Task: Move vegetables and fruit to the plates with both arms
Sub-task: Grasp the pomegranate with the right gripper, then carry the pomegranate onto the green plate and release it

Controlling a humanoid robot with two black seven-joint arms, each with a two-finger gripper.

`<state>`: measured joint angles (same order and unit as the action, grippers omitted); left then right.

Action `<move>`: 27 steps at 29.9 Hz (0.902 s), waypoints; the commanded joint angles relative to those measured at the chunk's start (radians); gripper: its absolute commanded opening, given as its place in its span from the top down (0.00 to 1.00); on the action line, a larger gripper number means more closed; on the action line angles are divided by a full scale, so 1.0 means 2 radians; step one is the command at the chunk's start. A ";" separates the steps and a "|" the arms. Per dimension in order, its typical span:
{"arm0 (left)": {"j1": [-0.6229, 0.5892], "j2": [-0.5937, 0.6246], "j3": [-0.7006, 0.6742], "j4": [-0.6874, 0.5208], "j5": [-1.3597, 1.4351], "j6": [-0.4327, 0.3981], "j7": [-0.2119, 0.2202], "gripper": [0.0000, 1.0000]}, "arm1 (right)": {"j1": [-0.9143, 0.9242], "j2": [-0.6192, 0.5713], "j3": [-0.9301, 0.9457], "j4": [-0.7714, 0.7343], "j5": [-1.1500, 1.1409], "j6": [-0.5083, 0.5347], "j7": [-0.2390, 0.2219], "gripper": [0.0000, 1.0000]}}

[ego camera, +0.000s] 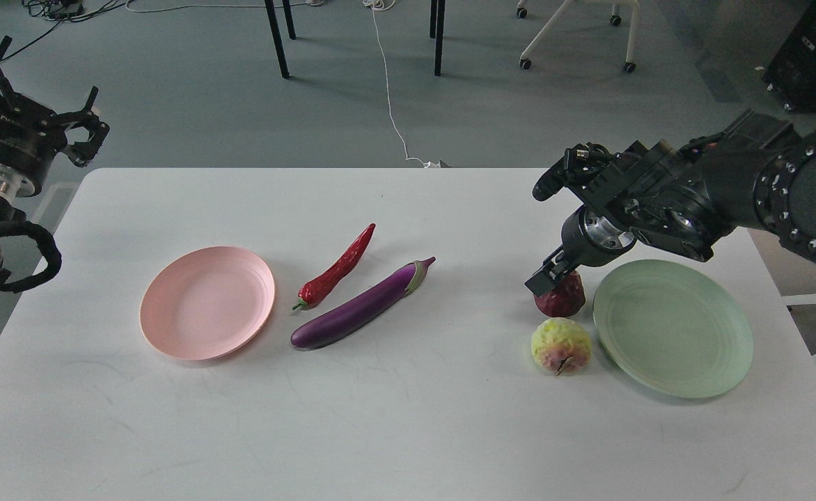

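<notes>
Dark red pomegranate [562, 298] right under right hand [551, 275]

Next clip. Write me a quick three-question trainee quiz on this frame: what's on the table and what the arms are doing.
1. True or false: the eggplant already lies on the pink plate.
2. Which thing is the right gripper down on? A) the chili pepper B) the pomegranate C) the yellow-green fruit
3. Fill in: the left gripper is raised beyond the table's far-left corner, holding ____.

Key
1. False. It lies on the table beside the chili pepper, right of the pink plate.
2. B. The pomegranate sits just left of the green plate.
3. Nothing.
</notes>
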<state>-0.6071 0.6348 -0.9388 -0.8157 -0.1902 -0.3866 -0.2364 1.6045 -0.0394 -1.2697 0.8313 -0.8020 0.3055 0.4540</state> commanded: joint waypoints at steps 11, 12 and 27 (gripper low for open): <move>0.005 0.002 0.000 0.000 0.001 0.002 0.000 0.02 | 0.014 -0.023 0.006 0.043 0.000 0.000 0.003 0.51; 0.006 0.002 0.000 -0.001 0.001 0.002 0.000 0.02 | 0.026 -0.027 0.007 0.046 0.000 0.000 0.003 0.54; 0.014 0.019 0.000 -0.022 0.001 0.005 0.000 0.02 | 0.043 -0.168 0.005 0.076 -0.071 -0.003 0.003 0.52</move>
<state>-0.5860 0.6717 -0.9387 -0.8604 -0.1902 -0.3753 -0.2364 1.7211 -0.3438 -1.2633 0.9842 -0.9129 0.3038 0.4602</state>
